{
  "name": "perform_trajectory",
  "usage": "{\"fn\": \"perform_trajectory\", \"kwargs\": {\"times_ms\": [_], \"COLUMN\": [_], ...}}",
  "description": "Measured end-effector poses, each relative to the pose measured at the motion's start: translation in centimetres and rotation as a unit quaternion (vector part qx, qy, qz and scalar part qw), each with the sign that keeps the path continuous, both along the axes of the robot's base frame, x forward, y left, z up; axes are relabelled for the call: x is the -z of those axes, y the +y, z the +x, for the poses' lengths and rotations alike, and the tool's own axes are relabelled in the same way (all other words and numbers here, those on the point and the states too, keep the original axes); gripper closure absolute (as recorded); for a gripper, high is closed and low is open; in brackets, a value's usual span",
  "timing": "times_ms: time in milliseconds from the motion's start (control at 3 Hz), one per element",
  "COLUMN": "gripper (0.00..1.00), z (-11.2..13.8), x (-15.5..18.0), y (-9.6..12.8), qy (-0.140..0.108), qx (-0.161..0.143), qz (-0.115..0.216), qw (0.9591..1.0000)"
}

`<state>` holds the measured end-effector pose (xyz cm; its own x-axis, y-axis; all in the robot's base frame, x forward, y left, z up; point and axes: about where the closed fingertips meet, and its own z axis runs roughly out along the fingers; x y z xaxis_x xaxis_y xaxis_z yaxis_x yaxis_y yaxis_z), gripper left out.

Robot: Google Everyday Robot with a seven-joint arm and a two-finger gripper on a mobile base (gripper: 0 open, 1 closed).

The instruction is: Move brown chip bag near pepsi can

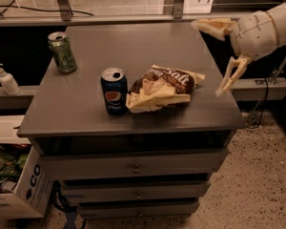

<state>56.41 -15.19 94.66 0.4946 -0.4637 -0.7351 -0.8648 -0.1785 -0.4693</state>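
The brown chip bag (pixel 163 88), pale tan with dark brown patches and white lettering, lies on the grey cabinet top (pixel 86 104), its left end touching or almost touching the pepsi can (pixel 114 90). The can is dark blue with a round logo and stands upright. My gripper (pixel 207 56) is open and empty, to the right of the bag above the cabinet's right edge. One cream finger (pixel 213 26) points left at the top, the other finger (pixel 231 75) hangs down. Neither touches the bag.
A green can (pixel 62 52) stands at the back left of the cabinet top. A white pump bottle (pixel 6 79) sits on a ledge at the left. A cardboard box (pixel 19 190) is on the floor at lower left. Drawers (pixel 133 168) run below the top.
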Motion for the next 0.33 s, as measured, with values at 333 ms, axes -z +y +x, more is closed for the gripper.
{"fn": "perform_trajectory", "kwargs": {"times_ms": [333], "gripper": [0.00], "z": [0.33], "x": [-0.55], "y": [-0.30], "qy": [-0.008], "qx": [0.006], "qz": [0.001], "qw": [1.0000]}}
